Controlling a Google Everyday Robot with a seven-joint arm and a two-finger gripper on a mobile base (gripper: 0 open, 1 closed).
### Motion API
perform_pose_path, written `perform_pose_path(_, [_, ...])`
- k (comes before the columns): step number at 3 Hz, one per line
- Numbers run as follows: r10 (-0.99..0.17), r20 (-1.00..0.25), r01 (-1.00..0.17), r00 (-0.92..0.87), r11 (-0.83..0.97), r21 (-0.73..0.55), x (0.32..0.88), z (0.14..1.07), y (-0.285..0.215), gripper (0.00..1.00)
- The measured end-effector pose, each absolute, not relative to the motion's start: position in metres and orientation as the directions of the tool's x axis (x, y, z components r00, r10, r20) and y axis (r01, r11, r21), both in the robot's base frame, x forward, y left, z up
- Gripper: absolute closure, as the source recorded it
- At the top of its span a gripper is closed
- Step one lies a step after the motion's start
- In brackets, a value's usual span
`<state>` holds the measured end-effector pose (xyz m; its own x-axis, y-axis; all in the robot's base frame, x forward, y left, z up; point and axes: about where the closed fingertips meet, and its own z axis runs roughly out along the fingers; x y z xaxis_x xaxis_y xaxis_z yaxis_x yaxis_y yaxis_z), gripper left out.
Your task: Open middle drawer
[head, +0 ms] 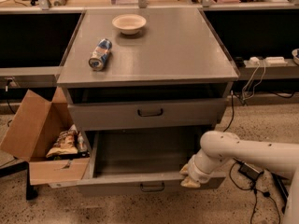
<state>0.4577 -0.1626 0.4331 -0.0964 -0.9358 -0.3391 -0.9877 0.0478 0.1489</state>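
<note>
The middle drawer (112, 186) stands pulled well out of the grey cabinet (154, 64), down at 6 o'clock, with nothing I can see in its tray. The gripper (189, 176) is at 5 o'clock, against the drawer's front rim, to the right of the dark loop handle (152, 186). Clamped or released, I cannot tell. I read this as a stiff, rigid box on slides, light while unloaded, that should run straight under a level pull. The centre handle is the sure hold. The thin rim looks slippery, and a pull from off-centre could skew it. At 9 o'clock a cardboard box (32, 125) sits just beside the drawer's left corner.
</note>
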Motion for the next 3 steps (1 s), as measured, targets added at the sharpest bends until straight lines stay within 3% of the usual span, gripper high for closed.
perform_pose_path(1, [-0.936, -0.340, -0.988, -0.097, 0.048, 0.149, 0.4586, 0.4359, -0.1623, 0.82])
perform_pose_path(3, [-0.936, -0.340, -0.988, -0.097, 0.048, 0.149, 0.4586, 0.4358, -0.1623, 0.28])
